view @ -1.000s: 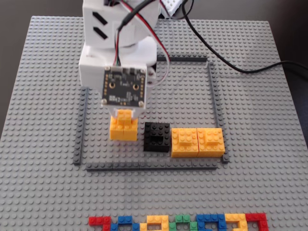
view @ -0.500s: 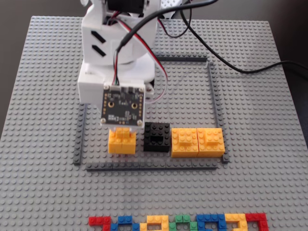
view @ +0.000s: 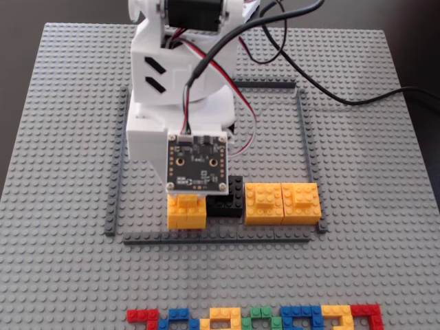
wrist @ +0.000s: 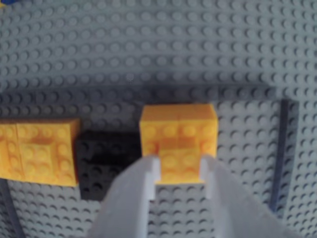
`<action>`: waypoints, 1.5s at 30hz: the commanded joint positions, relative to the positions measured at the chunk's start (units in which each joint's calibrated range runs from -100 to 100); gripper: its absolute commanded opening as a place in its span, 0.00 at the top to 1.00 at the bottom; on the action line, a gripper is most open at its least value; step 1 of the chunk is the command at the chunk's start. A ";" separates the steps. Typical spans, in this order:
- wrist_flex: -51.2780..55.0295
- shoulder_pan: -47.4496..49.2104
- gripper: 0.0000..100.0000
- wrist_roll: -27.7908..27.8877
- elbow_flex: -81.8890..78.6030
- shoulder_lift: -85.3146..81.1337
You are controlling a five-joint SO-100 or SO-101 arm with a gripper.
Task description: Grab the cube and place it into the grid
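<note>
Cube [wrist: 178, 136] raised piece pinched between claw [wrist: 180, 168] fingertips, inside grid [view: 303, 130].

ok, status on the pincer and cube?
Pincer shut on the cube's raised top piece. Cube inside the grid, at or just above the plate. Black block close alongside; double yellow block beyond it.

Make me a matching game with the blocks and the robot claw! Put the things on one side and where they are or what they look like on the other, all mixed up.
Things:
1. cube
2. black block
3. wide yellow block
4. row of small bricks

Descriptions:
A. many colours, outside the grid
B. by the grid's right strip in the fixed view
C. between the two yellow ones
D. top piece between the gripper fingers

Pairs: 1-D, 2-C, 3-B, 4-A
</note>
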State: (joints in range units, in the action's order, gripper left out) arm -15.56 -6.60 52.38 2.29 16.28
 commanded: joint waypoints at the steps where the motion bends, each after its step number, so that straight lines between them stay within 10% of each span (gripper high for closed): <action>1: -0.03 0.08 0.94 -0.44 4.55 -1.24; 45: -1.15 -1.32 0.82 -0.59 4.09 -1.07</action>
State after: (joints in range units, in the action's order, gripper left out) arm -16.19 -7.40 51.79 2.74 17.73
